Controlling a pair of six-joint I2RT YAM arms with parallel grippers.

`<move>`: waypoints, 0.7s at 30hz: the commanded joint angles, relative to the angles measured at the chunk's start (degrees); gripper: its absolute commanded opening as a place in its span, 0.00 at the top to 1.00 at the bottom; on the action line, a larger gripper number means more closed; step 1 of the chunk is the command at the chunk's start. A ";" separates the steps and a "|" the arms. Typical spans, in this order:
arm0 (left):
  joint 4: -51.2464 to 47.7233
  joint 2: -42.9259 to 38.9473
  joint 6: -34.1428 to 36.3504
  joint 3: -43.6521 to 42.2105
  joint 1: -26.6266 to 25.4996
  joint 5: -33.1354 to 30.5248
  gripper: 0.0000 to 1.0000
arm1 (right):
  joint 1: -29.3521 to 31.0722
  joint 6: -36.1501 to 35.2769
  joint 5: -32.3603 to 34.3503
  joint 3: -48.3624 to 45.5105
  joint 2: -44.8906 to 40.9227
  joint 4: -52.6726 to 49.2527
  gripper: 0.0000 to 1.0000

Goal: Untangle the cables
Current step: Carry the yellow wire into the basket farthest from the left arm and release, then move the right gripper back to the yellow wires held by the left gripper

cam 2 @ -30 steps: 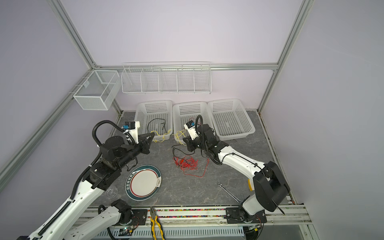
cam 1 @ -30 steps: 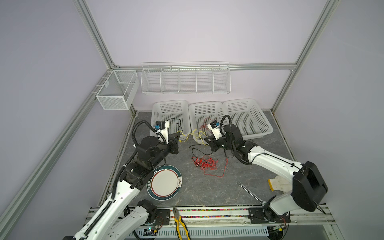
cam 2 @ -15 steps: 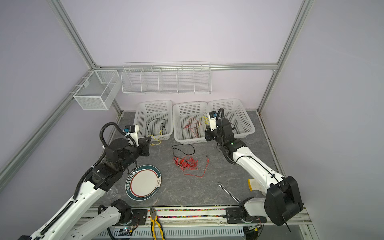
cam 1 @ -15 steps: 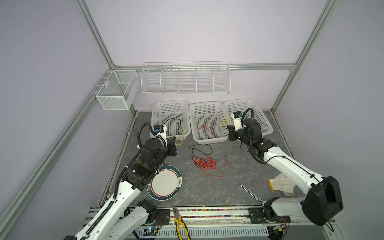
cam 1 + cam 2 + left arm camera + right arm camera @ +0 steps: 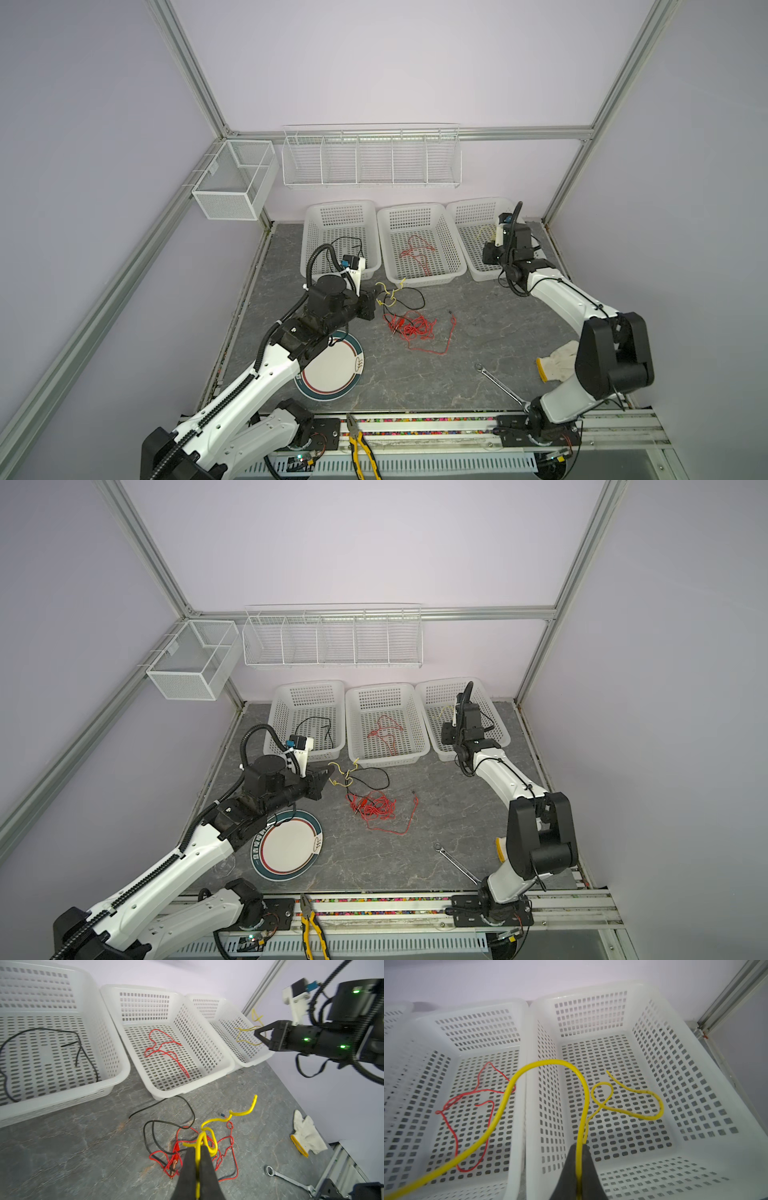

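The left gripper (image 5: 198, 1148) pinches a kinked yellow wire (image 5: 209, 1136) above the red-and-black cable tangle (image 5: 409, 326) at six o'clock of the middle white plastic basket (image 5: 428, 279), while the right gripper (image 5: 579, 1146) pinches a long yellow wire (image 5: 550, 1061) over the two-o'clock basket (image 5: 591, 992); they look light and springy, best gripped near free ends.

Three baskets (image 5: 409, 216), two wire racks (image 5: 372, 160), one plate (image 5: 330, 370), one wrench (image 5: 496, 380), one pliers (image 5: 361, 444), one glove (image 5: 559, 365); cables (image 5: 411, 328) in three colours.

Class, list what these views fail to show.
Right wrist view: the yellow cable in the right gripper runs off the lower left edge; end unseen.
Both top views: red tangle crossings too thin to trace.
Both top views: pliers cut by the bottom edge.
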 commanded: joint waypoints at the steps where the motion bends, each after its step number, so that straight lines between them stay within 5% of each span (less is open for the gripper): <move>1: 5.58 -0.57 -0.61 -0.58 -0.64 3.70 1.00 | -0.84 0.88 0.87 2.65 3.19 -1.28 0.90; 13: 4.85 2.91 -1.38 0.87 -3.30 -1.78 1.00 | -1.88 1.48 -2.31 6.27 6.54 -4.41 0.80; 21: 3.84 4.47 -2.04 1.30 -3.48 -4.68 1.00 | -1.82 2.70 -13.24 0.63 -0.91 1.35 0.73</move>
